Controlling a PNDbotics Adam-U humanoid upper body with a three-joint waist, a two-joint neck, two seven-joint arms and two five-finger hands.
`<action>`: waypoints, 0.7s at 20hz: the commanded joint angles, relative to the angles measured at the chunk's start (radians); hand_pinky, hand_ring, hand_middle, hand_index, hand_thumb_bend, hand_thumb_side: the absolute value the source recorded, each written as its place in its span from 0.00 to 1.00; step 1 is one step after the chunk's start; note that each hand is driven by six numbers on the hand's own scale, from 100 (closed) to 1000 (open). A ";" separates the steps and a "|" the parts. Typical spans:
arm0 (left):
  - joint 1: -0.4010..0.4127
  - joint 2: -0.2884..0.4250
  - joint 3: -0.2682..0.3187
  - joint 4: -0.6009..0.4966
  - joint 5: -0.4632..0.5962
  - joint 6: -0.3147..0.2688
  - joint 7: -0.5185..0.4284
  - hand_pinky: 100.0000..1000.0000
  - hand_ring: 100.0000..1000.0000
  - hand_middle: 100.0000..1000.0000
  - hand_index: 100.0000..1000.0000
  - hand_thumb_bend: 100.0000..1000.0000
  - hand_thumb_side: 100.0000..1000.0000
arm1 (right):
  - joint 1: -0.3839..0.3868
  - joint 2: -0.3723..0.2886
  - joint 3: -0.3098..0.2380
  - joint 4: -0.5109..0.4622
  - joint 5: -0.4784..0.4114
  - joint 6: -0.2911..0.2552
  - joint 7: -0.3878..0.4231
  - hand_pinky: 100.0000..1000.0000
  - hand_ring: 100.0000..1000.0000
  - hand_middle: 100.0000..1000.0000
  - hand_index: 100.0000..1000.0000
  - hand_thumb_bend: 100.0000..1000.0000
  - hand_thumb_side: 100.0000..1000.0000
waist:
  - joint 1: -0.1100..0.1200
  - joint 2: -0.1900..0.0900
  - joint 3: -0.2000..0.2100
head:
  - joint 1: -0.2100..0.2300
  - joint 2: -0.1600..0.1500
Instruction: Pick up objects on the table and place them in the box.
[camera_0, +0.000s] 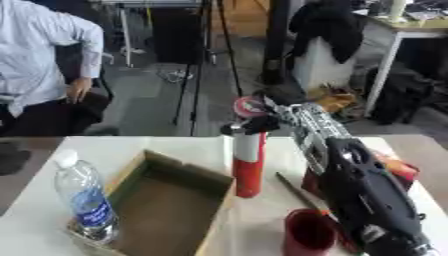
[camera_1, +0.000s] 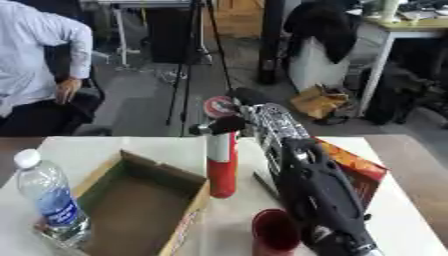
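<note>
A tall red-and-white can (camera_0: 248, 165) stands upright beside the open cardboard box (camera_0: 166, 200), with a water bottle (camera_0: 85, 200) and dark red cup (camera_0: 308, 232) nearby.

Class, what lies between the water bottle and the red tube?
The open cardboard box lies between the bottle and the upright tube, in both views.

Matt cardboard box (camera_0: 166, 200), clear plastic bottle (camera_0: 85, 200)

1. The right arm (camera_0: 367, 195) enters from the lower right corner and runs diagonally up toward the frame's centre.
2. It is black along the forearm, silver at the wrist.
3. The right hand (camera_0: 262, 117) sits just above centre, fingers open at the top of a red tube (camera_0: 248, 165).
</note>
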 joint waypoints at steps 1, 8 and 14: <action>-0.014 0.001 -0.001 -0.015 0.004 0.000 -0.006 0.76 0.71 0.71 0.67 0.00 1.00 | -0.019 -0.012 0.001 -0.005 0.000 0.001 -0.006 0.87 0.93 0.96 1.00 0.82 0.84 | 0.002 -0.015 0.001 | -0.002 -0.007; -0.014 0.000 -0.003 -0.015 0.005 0.003 -0.014 0.76 0.71 0.71 0.67 0.00 1.00 | -0.021 -0.009 -0.001 -0.004 -0.002 0.009 -0.021 0.83 0.87 0.89 1.00 0.79 0.86 | 0.003 -0.015 0.002 | -0.003 -0.007; -0.012 0.001 -0.004 -0.015 0.002 0.005 -0.023 0.76 0.71 0.71 0.67 0.00 1.00 | -0.032 -0.014 -0.002 0.001 0.004 0.018 -0.028 0.74 0.80 0.83 0.99 0.69 0.81 | 0.001 -0.015 -0.001 | -0.002 -0.003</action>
